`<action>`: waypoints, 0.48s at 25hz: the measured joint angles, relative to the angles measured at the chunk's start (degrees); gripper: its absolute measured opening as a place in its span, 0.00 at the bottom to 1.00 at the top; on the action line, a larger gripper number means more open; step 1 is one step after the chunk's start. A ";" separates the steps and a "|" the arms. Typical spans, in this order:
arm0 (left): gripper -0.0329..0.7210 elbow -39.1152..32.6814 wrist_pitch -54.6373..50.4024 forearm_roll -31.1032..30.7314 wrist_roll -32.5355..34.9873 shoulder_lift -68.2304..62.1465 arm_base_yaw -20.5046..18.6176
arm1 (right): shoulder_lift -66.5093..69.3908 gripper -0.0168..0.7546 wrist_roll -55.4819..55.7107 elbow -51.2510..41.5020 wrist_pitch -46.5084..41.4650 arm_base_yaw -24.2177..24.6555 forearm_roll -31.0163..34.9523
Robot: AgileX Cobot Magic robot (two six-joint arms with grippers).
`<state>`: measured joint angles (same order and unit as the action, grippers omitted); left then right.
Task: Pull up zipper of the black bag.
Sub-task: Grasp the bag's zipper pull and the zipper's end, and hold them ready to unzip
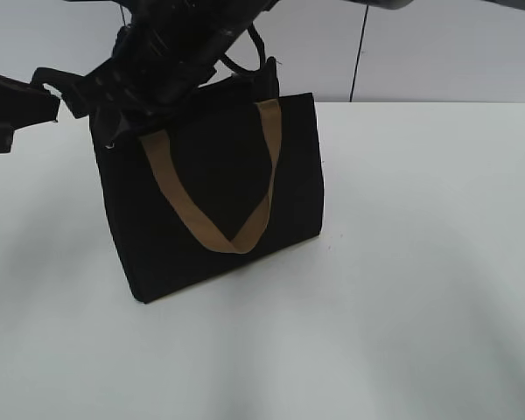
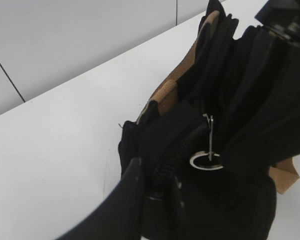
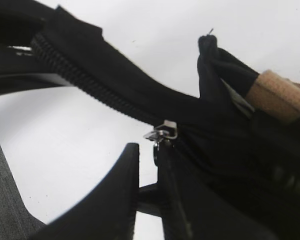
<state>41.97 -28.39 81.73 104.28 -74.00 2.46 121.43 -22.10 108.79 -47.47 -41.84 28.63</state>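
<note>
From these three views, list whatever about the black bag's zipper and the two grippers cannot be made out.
- Exterior view: the boxy black fabric bag has its top rim, and the right gripper, lost in a dark blur of arms.
- Left wrist view: black fabric covers the fingers, so their state is unclear.
- Right wrist view: the small silvery metal zipper slider shows, but its pull tab sits behind one finger; the grip is unclear.

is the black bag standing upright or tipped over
Upright: in the exterior view the black bag stands on its base on the white table, tan handle hanging down its front.
</note>
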 joint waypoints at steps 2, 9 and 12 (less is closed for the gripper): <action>0.13 0.00 -0.01 0.00 0.00 0.00 0.00 | 0.01 0.15 0.14 0.00 -0.42 0.00 0.00; 0.13 0.00 -0.14 -0.06 0.00 0.00 0.00 | 0.05 0.29 1.02 0.00 -1.88 0.00 0.73; 0.13 0.00 -0.26 -0.06 0.00 0.00 0.00 | 0.05 0.33 0.03 0.00 -3.07 0.00 1.42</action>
<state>41.97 -28.65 81.67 104.28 -74.00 2.46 121.49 -22.07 108.79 -50.54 -41.84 30.05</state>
